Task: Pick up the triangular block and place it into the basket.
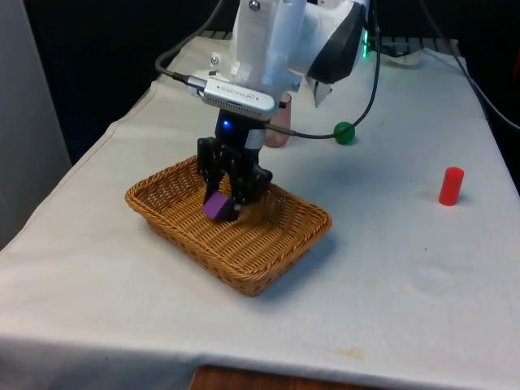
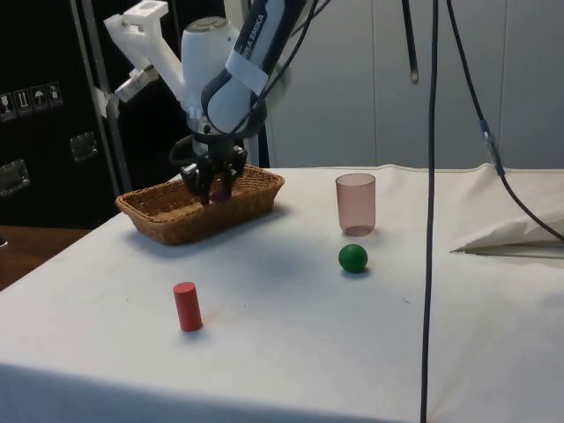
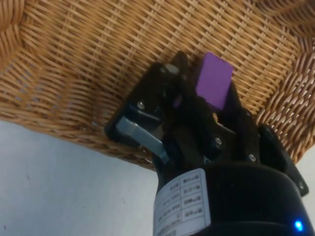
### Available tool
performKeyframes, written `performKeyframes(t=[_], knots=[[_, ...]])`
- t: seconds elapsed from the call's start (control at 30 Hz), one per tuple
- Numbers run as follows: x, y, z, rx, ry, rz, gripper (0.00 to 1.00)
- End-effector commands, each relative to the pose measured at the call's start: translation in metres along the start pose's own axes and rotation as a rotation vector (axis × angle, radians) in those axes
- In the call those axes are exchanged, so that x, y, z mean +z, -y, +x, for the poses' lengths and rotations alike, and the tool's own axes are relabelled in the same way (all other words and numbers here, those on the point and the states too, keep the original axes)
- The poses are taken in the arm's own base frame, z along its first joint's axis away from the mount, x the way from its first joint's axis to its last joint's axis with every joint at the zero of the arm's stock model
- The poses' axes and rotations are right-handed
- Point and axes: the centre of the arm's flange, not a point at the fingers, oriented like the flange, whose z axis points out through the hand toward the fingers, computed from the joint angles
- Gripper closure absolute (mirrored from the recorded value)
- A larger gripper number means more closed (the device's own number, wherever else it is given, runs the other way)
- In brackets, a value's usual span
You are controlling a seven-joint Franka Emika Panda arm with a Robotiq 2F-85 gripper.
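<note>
You have the basket (image 1: 244, 268) directly under the pincer (image 1: 227, 197), at 6 o'clock from it in the front view, so what matters now is the straight drop down. The pincer is pinching the purple triangular block (image 1: 216, 206), which hangs inside the rim, just above the woven floor.

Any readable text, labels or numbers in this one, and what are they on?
"FRANKA EMIKA": partly readable on the arm in the side view.
White label on the gripper body: print too small to read.
Black cabinet: white symbol stickers, no readable words.
</note>
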Motion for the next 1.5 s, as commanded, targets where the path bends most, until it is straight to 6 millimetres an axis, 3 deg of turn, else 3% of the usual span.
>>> performKeyframes(t=[0.0,0.1,0.3,0.33,1.0,1.2,1.47], knots=[[0.002,0.001,-0.001,0.002,0.011,0.009,0.46],[0.003,0.001,-0.001,0.002,0.013,0.008,0.37],[0.004,0.002,-0.003,0.001,0.017,0.006,0.03],[0.004,0.002,-0.003,0.002,0.017,0.006,0.0],[0.01,0.007,-0.019,0.012,0.057,-0.023,0.0],[0.002,0.006,-0.012,0.019,0.044,-0.022,0.0],[-0.027,0.002,0.0,0.027,0.039,-0.011,0.0]])
